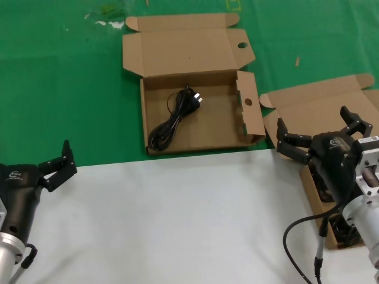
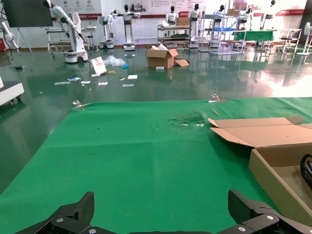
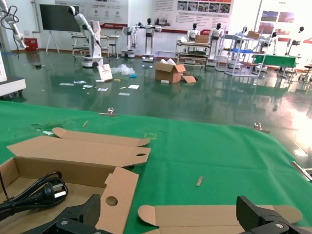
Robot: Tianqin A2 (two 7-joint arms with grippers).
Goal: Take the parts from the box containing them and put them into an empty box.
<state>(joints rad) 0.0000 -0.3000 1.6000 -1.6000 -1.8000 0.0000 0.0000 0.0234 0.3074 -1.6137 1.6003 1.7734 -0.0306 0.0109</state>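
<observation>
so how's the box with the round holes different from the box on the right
The box with the round holes lies fully in view on the green cloth, while the box on the right is half hidden behind the right end effector. The holed box holds one black power cord; the right box's contents are mostly covered, only dark shapes showing. The holed box has punched flaps; the right box's lid looks plain. Both are open brown cardboard.

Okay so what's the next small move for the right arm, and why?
Probably lower the open right gripper into the plain-lidded box beneath it to grasp a cord: one power cord already lies in the holed box, and dark cords remain below.
</observation>
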